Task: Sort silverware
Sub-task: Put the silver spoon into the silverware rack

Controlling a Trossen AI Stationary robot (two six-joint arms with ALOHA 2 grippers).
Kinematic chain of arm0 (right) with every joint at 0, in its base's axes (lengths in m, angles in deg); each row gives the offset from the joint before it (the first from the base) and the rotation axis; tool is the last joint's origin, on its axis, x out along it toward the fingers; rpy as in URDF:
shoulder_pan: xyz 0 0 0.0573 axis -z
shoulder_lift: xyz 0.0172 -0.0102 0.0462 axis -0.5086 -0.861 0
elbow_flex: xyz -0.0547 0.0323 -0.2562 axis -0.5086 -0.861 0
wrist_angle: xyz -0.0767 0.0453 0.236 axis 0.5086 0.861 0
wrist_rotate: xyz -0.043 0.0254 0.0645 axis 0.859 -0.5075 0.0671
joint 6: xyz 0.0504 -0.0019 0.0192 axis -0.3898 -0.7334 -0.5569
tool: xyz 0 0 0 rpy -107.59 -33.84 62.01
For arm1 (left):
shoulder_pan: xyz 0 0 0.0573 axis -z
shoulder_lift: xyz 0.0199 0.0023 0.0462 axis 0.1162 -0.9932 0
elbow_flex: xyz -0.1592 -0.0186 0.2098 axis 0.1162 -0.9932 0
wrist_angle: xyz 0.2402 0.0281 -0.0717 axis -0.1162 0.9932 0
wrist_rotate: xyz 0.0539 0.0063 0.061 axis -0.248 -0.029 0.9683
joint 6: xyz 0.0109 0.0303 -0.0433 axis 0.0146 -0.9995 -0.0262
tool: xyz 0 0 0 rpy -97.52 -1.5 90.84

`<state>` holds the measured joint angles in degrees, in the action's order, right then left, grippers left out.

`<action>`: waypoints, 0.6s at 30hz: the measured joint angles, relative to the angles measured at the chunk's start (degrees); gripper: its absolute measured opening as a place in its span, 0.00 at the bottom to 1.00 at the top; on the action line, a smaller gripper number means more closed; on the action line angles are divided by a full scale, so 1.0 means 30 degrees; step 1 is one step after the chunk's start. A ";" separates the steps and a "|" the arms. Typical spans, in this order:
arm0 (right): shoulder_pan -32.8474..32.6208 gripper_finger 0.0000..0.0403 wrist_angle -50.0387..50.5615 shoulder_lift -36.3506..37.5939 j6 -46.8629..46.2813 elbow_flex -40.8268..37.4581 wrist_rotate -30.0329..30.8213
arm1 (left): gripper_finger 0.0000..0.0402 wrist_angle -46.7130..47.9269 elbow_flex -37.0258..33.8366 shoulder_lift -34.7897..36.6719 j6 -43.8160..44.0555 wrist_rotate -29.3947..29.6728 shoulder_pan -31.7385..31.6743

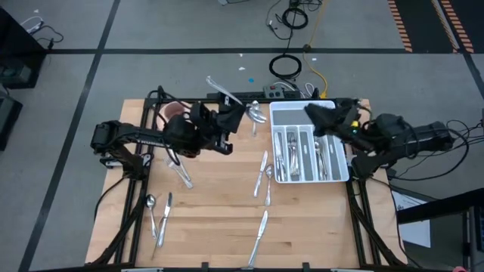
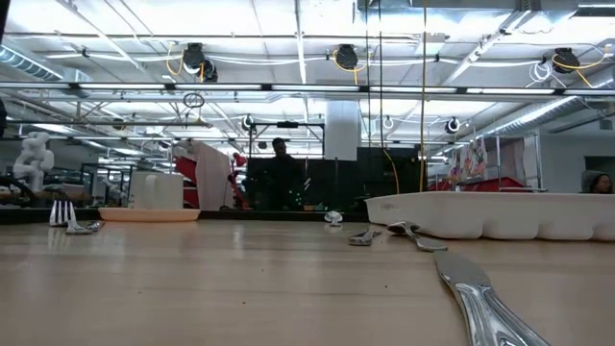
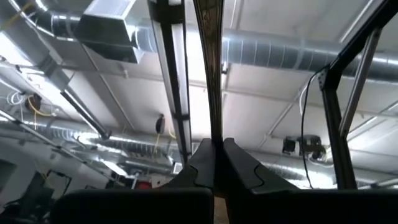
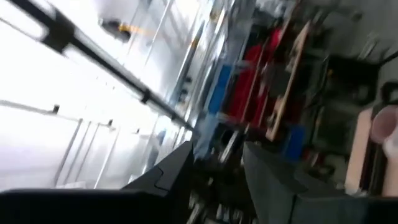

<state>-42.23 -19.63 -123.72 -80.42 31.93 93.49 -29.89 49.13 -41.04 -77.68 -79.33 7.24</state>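
Observation:
My left gripper [image 1: 227, 119] hangs over the table's far middle, tipped upward and shut on one slim piece of silverware [image 1: 215, 87] that crosses its fingertips. My right gripper [image 1: 316, 112] hovers over the far end of the white tray [image 1: 344, 170], its fingers apart [image 4: 217, 171]; I see nothing between them. Loose silverware lies flat on the wood: a spoon [image 1: 257, 114], forks [image 1: 180, 171], a spoon and knife [image 1: 156, 215], two pieces [image 1: 265, 175] and a knife [image 1: 258, 238]. More pieces lie in the tray's compartments [image 1: 299, 155]. My left gripper pinches the piece of silverware near its lower end [image 3: 215, 144] between its two fingers. The fingers slant upward and the piece crosses their tips, its handle running back over the gripper. It is lifted clear of the table, standing up at a tilt.
A pink saucer with a cup [image 1: 174, 112] stands at the far left, close behind my left arm. In the low view the tray [image 2: 500, 213] is at the right and a knife [image 2: 485, 308] lies near the front. Bare wood lies in the table's near middle.

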 joint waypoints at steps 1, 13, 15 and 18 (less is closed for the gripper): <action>0.0022 0.33 -0.0150 -0.0255 -0.0129 0.0000 -0.0424 | 0.02 0.0233 0.0000 0.0000 -0.0058 -0.0031 -0.0091; 0.0157 0.33 -0.4490 -0.3151 -0.0302 0.0000 -0.3388 | 0.02 0.1797 0.0000 -0.0005 -0.0423 -0.0546 -0.0322; 0.0159 0.33 -0.5206 -0.3586 -0.0334 0.0000 -0.3589 | 0.02 0.1827 0.0000 0.0000 -0.0423 -0.0627 -0.0323; 0.0159 0.33 -0.5586 -0.4149 -0.0721 0.0000 -0.3631 | 0.02 0.2082 0.0000 0.0000 -0.0438 -0.0656 -0.0323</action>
<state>-41.75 -36.39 -136.17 -82.58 31.93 82.59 -23.65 49.13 -41.04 -78.99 -81.30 6.27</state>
